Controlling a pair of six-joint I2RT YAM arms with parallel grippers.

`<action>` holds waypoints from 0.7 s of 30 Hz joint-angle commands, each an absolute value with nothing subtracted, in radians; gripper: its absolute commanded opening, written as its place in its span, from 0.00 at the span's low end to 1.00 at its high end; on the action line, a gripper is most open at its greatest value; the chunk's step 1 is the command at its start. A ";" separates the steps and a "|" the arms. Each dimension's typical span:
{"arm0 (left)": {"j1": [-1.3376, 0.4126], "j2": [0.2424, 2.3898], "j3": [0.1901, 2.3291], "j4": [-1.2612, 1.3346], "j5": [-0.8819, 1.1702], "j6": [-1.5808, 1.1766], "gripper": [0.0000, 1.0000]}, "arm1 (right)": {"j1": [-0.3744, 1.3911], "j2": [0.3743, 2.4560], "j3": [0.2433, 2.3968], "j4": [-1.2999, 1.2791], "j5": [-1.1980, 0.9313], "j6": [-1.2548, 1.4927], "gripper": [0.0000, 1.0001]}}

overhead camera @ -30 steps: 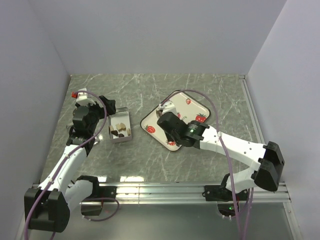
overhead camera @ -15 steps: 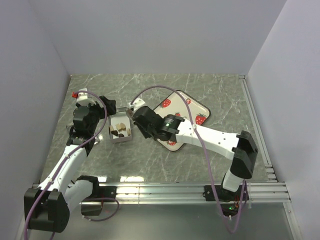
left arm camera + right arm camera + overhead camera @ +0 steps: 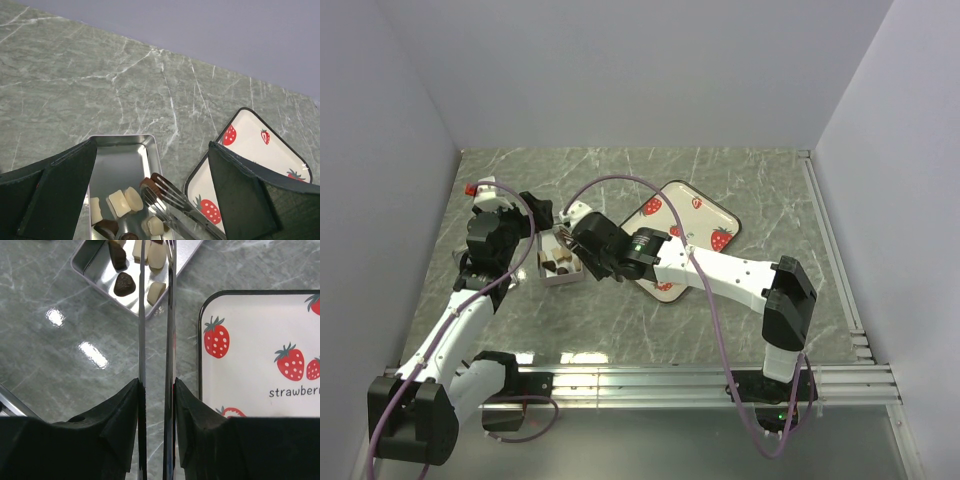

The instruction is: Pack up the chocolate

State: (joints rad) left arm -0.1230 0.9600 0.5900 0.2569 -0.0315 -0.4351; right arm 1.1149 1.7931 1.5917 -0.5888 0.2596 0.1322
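The chocolate [image 3: 125,200] lies in the tin [image 3: 120,150], at 9 o'clock of the bare-looking tray [image 3: 250,145]; the right end effector [image 3: 151,184] above it holds a forked metal utensil, and the left end effector [image 3: 152,145] stands wide apart.

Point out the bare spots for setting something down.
Bare table lies behind the tin and tray, right of the tray, and along the near rail. Crowded: around the tin, where the left gripper and right gripper meet.
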 commanded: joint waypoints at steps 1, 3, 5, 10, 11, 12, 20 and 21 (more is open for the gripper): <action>-0.130 0.945 0.618 0.281 -0.040 -0.434 0.99 | 1.124 1.784 1.641 -0.548 0.255 0.117 0.40; -0.130 0.945 0.620 0.281 -0.041 -0.434 0.99 | 1.123 1.786 1.640 -0.548 0.252 0.117 0.42; -0.130 0.945 0.620 0.281 -0.041 -0.434 0.99 | 1.124 1.786 1.641 -0.548 0.253 0.117 0.44; -0.132 0.945 0.620 0.281 -0.046 -0.431 0.99 | 1.129 1.790 1.640 -0.552 0.255 0.118 0.44; -0.133 0.945 0.620 0.279 -0.046 -0.431 1.00 | 1.127 1.787 1.635 -0.552 0.258 0.120 0.44; -0.133 0.945 0.621 0.279 -0.046 -0.431 0.99 | 1.129 1.786 1.631 -0.552 0.261 0.121 0.44; -0.133 0.948 0.621 0.281 -0.046 -0.433 0.99 | 1.127 1.712 1.528 -0.537 0.308 0.150 0.43; -0.133 0.950 0.621 0.281 -0.046 -0.431 0.99 | 1.129 1.701 1.514 -0.534 0.314 0.155 0.43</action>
State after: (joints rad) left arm -0.1287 0.9600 0.5896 0.2565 -0.0349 -0.4347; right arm 1.1217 1.7763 1.5421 -0.5705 0.2703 0.1387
